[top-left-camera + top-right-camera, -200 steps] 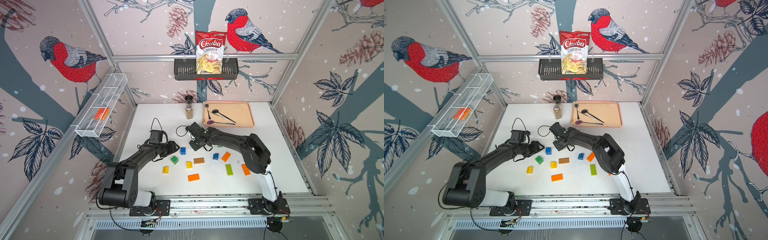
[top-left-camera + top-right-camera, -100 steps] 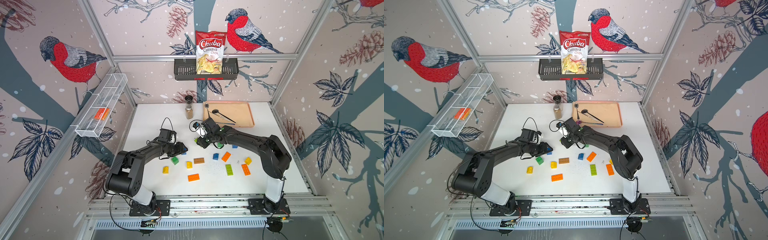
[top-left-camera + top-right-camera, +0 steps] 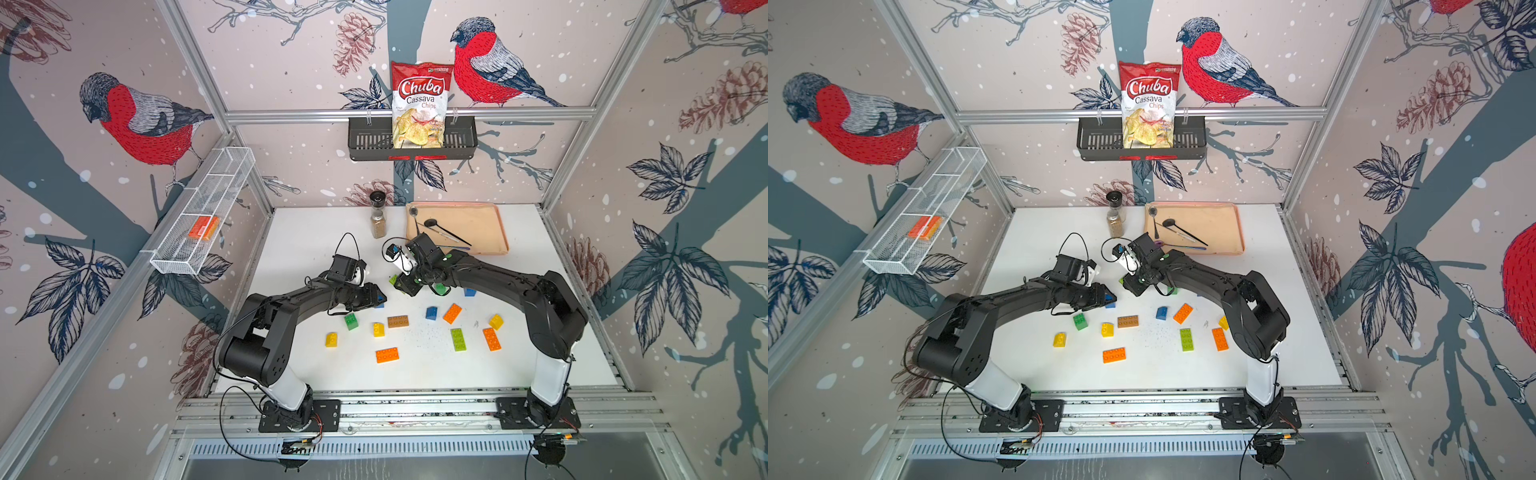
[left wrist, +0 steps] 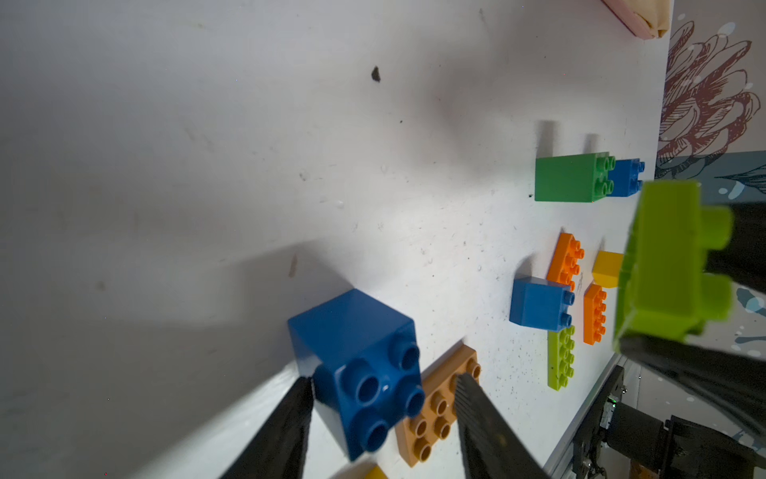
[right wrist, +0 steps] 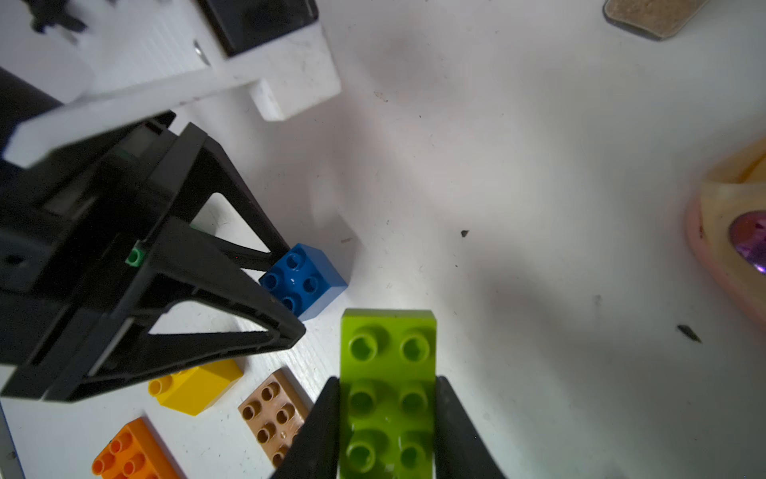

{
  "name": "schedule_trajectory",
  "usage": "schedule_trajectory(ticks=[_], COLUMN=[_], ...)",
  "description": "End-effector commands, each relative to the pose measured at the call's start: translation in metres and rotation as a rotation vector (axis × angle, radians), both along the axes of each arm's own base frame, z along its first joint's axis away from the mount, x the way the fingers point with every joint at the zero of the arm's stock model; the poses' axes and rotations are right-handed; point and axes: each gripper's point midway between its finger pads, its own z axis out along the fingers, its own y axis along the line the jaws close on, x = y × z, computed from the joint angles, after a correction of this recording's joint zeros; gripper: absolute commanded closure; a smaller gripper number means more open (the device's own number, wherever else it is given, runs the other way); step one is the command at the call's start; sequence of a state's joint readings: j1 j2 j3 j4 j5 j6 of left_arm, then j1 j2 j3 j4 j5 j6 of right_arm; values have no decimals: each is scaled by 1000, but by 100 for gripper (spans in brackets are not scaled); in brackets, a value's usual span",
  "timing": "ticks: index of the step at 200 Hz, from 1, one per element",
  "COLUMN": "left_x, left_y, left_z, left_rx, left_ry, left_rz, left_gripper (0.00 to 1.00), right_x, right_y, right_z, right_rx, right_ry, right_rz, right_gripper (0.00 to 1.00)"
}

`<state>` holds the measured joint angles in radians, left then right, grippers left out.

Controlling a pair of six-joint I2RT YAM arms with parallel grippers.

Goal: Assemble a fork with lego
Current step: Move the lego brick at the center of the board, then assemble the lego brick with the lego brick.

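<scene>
- Reaching further toward mid-table than a second ago, the left gripper (image 4: 385,383) now has its fingers either side of the small blue brick (image 4: 352,331). Back then the brick lay clear ahead of its tips.
- One finger presses the brick's side. Beside the opposite finger the left wrist view shows a gap, while the right wrist view suggests contact, but the brick is not clamped.
- The right gripper (image 5: 387,387) is closed, as before, on the long lime green brick (image 5: 387,336). Its fingers pinch the long sides, and the brick hangs off the table (image 3: 316,249), its free end just beside the blue brick.
- The right arm (image 3: 498,276) has swung its elbow outward, uncovering a yellow brick (image 3: 496,321) that it hid a second ago.
- The two grippers crowd each other, tip near tip.
- A brown brick (image 4: 435,410) lies just beyond the blue one and shows through the gap.
- A green brick (image 3: 351,321) and an orange brick (image 3: 387,355) lie loose nearer the arms' bases.
- A tray (image 3: 486,224) and a spice jar (image 3: 378,224) stand at the far side.
</scene>
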<state>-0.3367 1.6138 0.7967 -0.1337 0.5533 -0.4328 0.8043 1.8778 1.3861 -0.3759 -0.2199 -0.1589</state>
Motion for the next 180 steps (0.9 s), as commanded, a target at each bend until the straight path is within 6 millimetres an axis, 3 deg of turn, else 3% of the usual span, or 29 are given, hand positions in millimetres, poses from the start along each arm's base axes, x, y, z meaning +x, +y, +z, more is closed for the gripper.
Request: schedule_trajectory(ticks=[1, 49, 82, 100, 134, 180], left_x=[2, 7, 7, 12, 23, 22], left_y=[-7, -3, 27, 47, 72, 84], left_z=[6, 19, 18, 27, 40, 36], left_rx=[-3, 26, 86, 71, 44, -7], left_ry=[-61, -94, -51, -62, -102, -111], left_rz=[-78, -97, 2, 81, 167, 228], left_gripper=[43, 37, 35, 35, 34, 34], right_x=[-7, -14, -16, -21, -35, -41], right_y=[-5, -10, -11, -5, 13, 32], right_z=[4, 19, 25, 29, 14, -3], right_rx=[-16, 2, 1, 4, -105, -149], right_ry=[-19, -99, -136, -157, -149, -59], right_rz=[58, 131, 172, 220, 382, 527], right_gripper=[79, 79, 78, 77, 77, 77])
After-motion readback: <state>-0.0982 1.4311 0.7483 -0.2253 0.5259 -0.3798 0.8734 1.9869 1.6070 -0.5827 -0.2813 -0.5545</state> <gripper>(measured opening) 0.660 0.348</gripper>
